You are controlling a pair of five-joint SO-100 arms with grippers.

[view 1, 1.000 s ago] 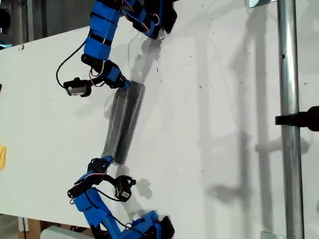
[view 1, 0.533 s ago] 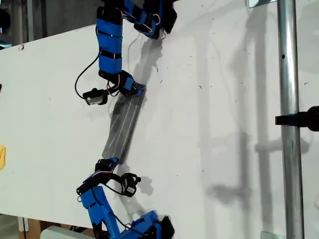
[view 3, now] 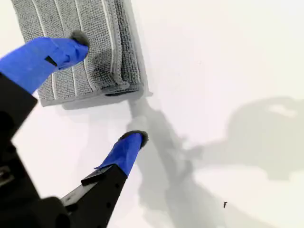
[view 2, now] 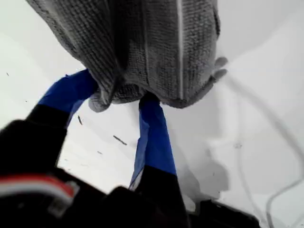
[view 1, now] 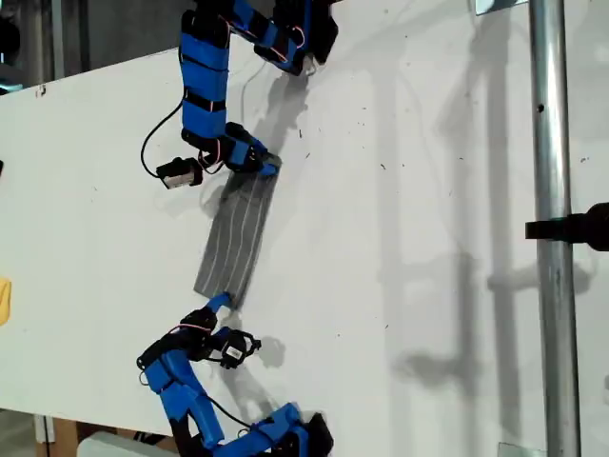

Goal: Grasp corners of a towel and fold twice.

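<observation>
Towel (view 1: 238,238): grey cloth with white pinstripes, already folded into a long narrow strip. It lies on the white table (view 1: 409,238), close under both arms. Its long axis runs from one gripper to the other, slanting a little in the exterior view. The layered fold is seen along one long edge in the second wrist view (view 3: 80,61).

My first gripper (view 1: 266,167): placed at the end of the towel that is uppermost in the exterior view. In the first wrist view the blue jaws (view 2: 118,95) are parted at a bunched end of the cloth (view 2: 142,47), which appears raised off the table there. The end is judged to be released.

My second gripper (view 1: 221,303): placed at the opposite end of the towel. Its jaws (view 3: 108,89) are spread wide. One fingertip (view 3: 78,40) is seen over the cloth, whether touching cannot be told; the other stands on bare table just beyond the towel's short edge. Nothing is held.

Corner (view 3: 135,88): the nearest folded corner lies flat between the spread jaws, slightly toward the upper finger.

Judgement: the remaining fold would be made along the long axis, one end carried onto the other. One free end is nearest my second gripper, which would need to close on it first.
</observation>
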